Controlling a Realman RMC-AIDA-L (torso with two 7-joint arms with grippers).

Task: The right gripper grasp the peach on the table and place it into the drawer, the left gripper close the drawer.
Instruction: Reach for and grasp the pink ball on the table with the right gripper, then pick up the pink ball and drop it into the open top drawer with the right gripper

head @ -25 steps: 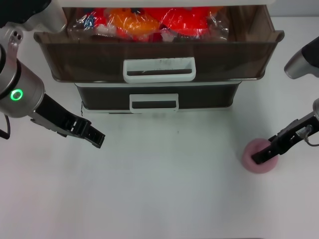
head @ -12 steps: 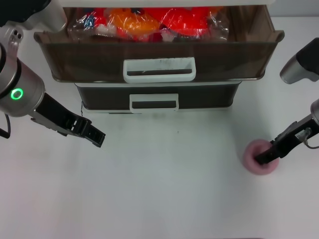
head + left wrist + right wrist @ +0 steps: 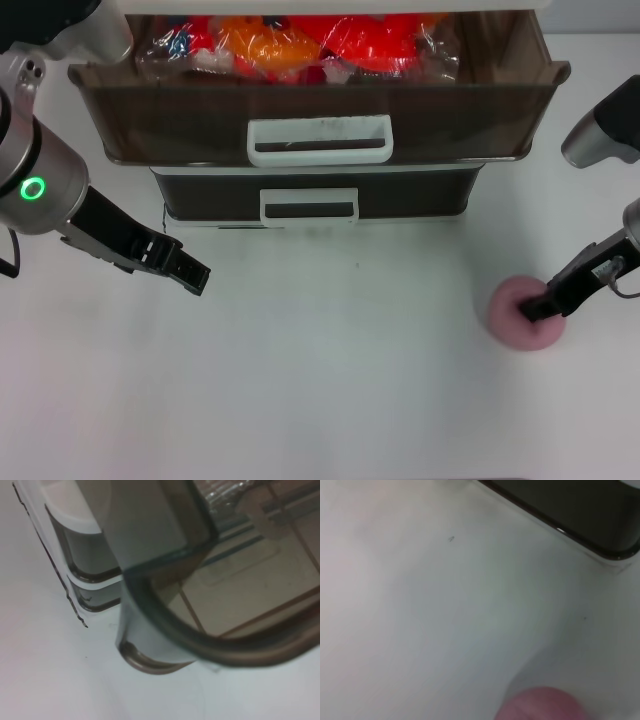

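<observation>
Shifted slightly rightward with the peach [image 3: 522, 315], right gripper [image 3: 537, 308] reaches in low, fingers clamped on it.

Dusty pink peach [image 3: 518, 315] sits on the white table [image 3: 330, 380], right under the right gripper [image 3: 535, 309] tips. Smoky-brown drawer [image 3: 320, 120] hangs open, well away from that claw.

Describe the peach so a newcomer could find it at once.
Start from the dark open drawer at the back of the white table, then look forward and to the robot's right. There a round, matte pink peach sits on the bare surface, with the right claw on it. Unlike the glossy red and orange packets in the drawer, it is soft-looking and unwrapped.
</observation>
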